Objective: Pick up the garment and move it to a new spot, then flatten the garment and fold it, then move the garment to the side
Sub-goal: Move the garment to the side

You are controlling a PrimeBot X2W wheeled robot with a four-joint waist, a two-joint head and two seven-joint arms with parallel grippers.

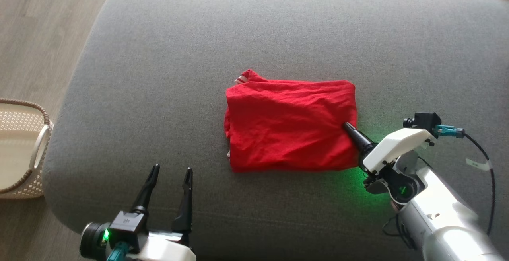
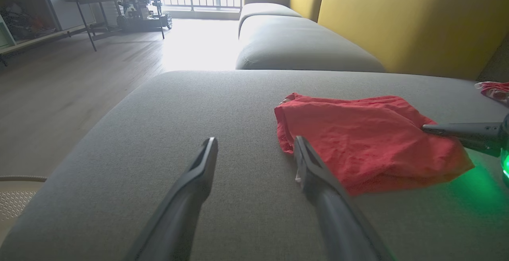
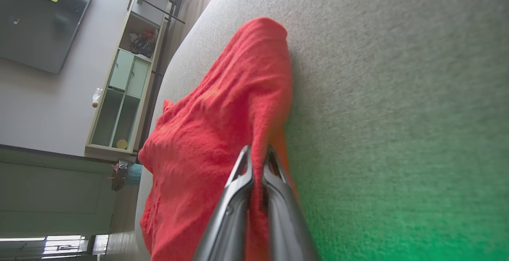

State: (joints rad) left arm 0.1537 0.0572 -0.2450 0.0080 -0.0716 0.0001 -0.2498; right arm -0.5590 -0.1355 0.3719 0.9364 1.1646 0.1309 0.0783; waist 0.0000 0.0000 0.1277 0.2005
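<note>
Right gripper (image 3: pixel 256 152): the two dark fingers are pressed together on the right-hand edge of the red garment (image 1: pixel 290 129), with a fold of cloth pinched between them (the right wrist view shows red fabric rising on both sides of the tips). The pinched edge is lifted slightly into a ridge, while the rest of the garment lies on the cushion. A green glow from the wrist falls on the cushion beside this edge. Left gripper (image 1: pixel 171 169): fingers spread wide apart and holding nothing, it hovers near the front edge of the cushion, to the left of the garment and apart from it. The garment is folded into a rough rectangle, lightly wrinkled, near the middle of the grey sofa cushion (image 1: pixel 159 74); a small white-striped corner shows at its far left. Beyond the cushion stands a yellow backrest (image 2: pixel 397 14). A woven basket (image 1: pixel 24 149) sits on the wooden floor (image 1: pixel 39 22) off the cushion's left end. A second scrap of red-and-white cloth (image 2: pixel 493 90) lies farther right on the cushion.
</note>
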